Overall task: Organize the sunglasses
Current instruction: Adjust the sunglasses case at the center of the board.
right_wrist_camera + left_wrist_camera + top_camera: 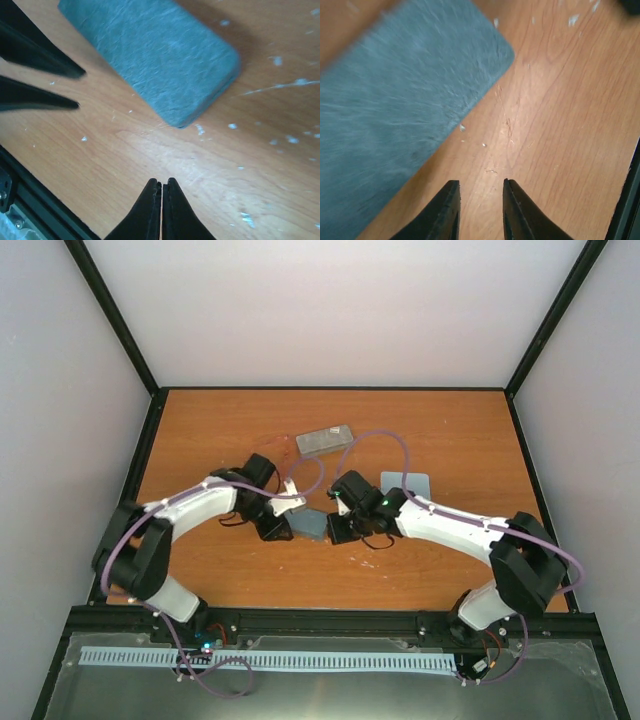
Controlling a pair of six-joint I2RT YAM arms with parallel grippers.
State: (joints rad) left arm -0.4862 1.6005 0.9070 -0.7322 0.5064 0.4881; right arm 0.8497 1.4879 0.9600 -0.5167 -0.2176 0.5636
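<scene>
Overhead, a blue-grey felt case [310, 525] lies near the middle of the wooden table [220, 440]. Both arms bend in toward it. The left gripper [274, 529] is at its 9 o'clock and the right gripper [336, 530] at its 3 o'clock, both just beside it. From above I cannot tell if either touches it.

Left wrist view: the fingers [447, 210] are slightly spread with only bare wood in the gap. The case lies toward 10 o'clock of the tips, apart from them.

Right wrist view: the fingers [150, 210] are pressed together with nothing between them. The case is at 12 o'clock, clear of the tips. The left arm's two fingers come in at 9 o'clock, parted.

A lighter grey oblong case [324, 441] lies at 12 o'clock of the felt case, well apart from it. A pale blue cloth [405, 483] lies at 2 o'clock, beside the right arm.

The sunglasses cannot be made out in any view, so I cannot tell where they are.
</scene>
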